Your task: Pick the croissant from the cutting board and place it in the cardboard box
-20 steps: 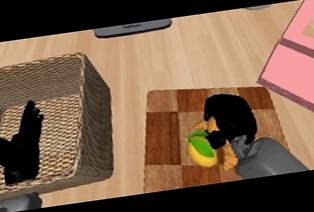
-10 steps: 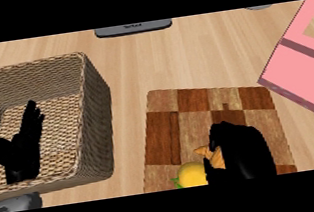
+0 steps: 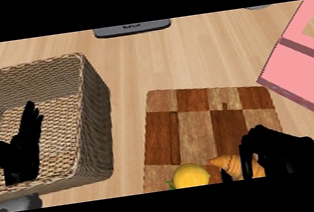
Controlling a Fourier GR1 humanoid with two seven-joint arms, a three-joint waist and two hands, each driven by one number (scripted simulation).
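Note:
The croissant (image 3: 229,166) lies golden-brown at the near edge of the chequered wooden cutting board (image 3: 191,118), partly cut off by the view's lower edge. My right hand (image 3: 282,153) comes in from the lower right, and its black fingers curl round the croissant's right side, hiding part of it. At the left stands a woven basket (image 3: 89,102); the pink cardboard box shows at the right. My left hand (image 3: 19,150) rests open, fingers up, in front of the basket's inside.
A yellow round fruit (image 3: 189,175) sits just left of the croissant on the board's near edge. The pink cardboard box (image 3: 307,61) stands at the right. A grey device (image 3: 132,28) lies at the far edge of the counter.
My right hand has drawn back from the board's middle toward the lower right edge, taking the croissant and the yellow fruit to the board's near edge. The left hand has stayed still.

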